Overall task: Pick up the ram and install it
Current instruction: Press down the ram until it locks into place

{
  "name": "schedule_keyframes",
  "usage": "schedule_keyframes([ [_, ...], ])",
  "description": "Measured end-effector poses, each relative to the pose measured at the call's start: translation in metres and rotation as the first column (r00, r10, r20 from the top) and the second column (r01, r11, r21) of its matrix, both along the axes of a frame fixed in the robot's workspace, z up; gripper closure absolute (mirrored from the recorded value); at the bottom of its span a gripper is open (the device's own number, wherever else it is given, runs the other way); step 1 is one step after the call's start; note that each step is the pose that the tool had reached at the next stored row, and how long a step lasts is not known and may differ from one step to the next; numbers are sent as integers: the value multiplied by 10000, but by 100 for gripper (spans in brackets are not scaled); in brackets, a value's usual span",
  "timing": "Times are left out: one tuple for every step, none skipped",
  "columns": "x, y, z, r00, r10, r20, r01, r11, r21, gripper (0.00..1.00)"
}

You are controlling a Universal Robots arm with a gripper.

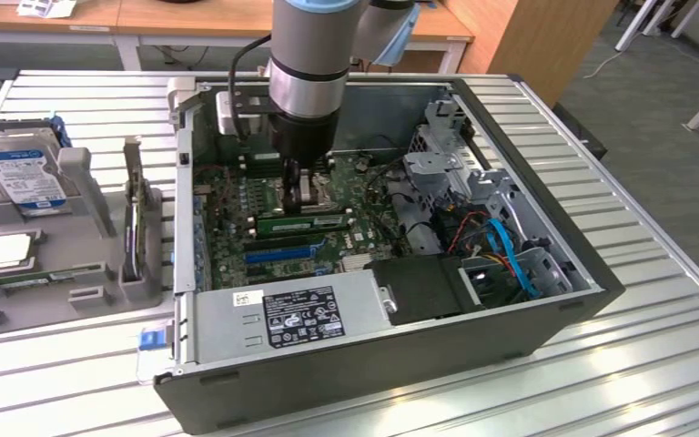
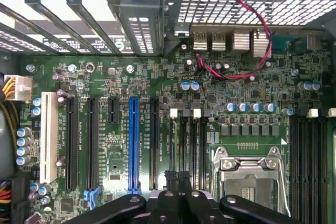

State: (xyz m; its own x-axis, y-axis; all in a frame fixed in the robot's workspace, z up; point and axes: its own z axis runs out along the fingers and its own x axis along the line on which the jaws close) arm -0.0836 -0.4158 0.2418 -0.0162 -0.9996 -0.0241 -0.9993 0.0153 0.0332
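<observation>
In the exterior view the ram (image 1: 305, 221), a long green stick, lies along the memory slots of the motherboard inside the open computer case (image 1: 544, 300). It sits between the processor socket (image 1: 316, 191) and the blue card slot (image 1: 283, 253). My gripper (image 1: 299, 198) reaches down into the case just above and behind the ram; I cannot tell whether it touches it. In the wrist view the gripper (image 2: 178, 176) is shut, its black fingertips (image 2: 170, 176) together over the dark memory slots (image 2: 192, 145) beside the socket (image 2: 247, 177). Nothing shows between the tips.
A grey fixture (image 1: 83, 300) at the exterior view's left holds a hard drive (image 1: 22, 168), a square silver chip (image 1: 10, 250) and an upright card (image 1: 135, 218). Inside the case are the power supply (image 1: 301, 319), blue cables (image 1: 513, 255), drive cages (image 1: 447, 173) and a red wire (image 2: 236, 74).
</observation>
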Motion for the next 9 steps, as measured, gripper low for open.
schedule_keyframes([
  [-8, 1, 0, 10000, -2, 0, 2, 10000, 0, 90],
  [-9, 1, 0, 10000, -2, 0, 2, 10000, -1, 90],
  [-9, 1, 0, 10000, -2, 0, 2, 10000, 0, 90],
  [-10, 0, 0, 10000, -1, -1, 1, 10000, -2, 90],
  [-13, 0, -1, 10000, -3, -1, 3, 10000, -2, 90],
  [-15, 0, -7, 10000, -2, -1, 2, 10000, -1, 90],
  [-16, -1, -15, 10000, -1, -1, 1, 10000, -2, 90],
  [-17, 0, -24, 10000, 0, -2, 0, 10000, -3, 90],
  [-17, 0, -33, 10000, -1, -1, 1, 10000, -1, 90],
])
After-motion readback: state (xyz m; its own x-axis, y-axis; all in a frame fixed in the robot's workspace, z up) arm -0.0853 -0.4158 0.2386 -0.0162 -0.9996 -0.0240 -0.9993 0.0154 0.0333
